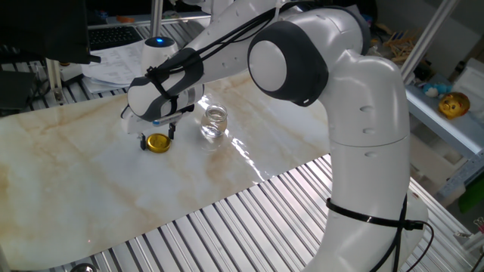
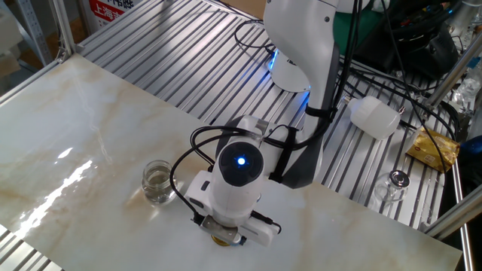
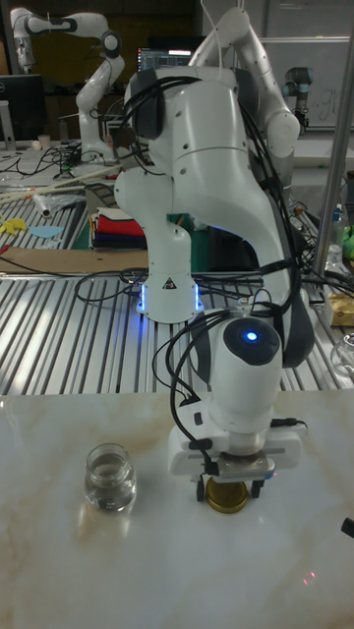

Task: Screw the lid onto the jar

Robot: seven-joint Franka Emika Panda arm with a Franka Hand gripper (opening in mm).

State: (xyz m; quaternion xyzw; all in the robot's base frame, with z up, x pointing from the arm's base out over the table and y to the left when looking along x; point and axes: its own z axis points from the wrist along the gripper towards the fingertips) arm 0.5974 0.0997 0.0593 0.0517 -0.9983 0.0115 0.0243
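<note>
The lid (image 3: 227,498), a flat gold cap, is seen lying on the marble surface (image 1: 91,196), directly beneath the gripper (image 1: 157,140), whose jaws are placed either side of it; it is not clamped. The jar (image 3: 108,478), clear glass with its mouth open, is set upright near the lid, apart from it. Nothing is judged done: lifting, placing and screwing are left.

The marble counter (image 1: 91,189) carries one gold lid (image 1: 158,143) and one clear glass jar (image 1: 215,122), one arm reaches over it, and one rounder gold object (image 1: 454,105) sits on the side shelf.
</note>
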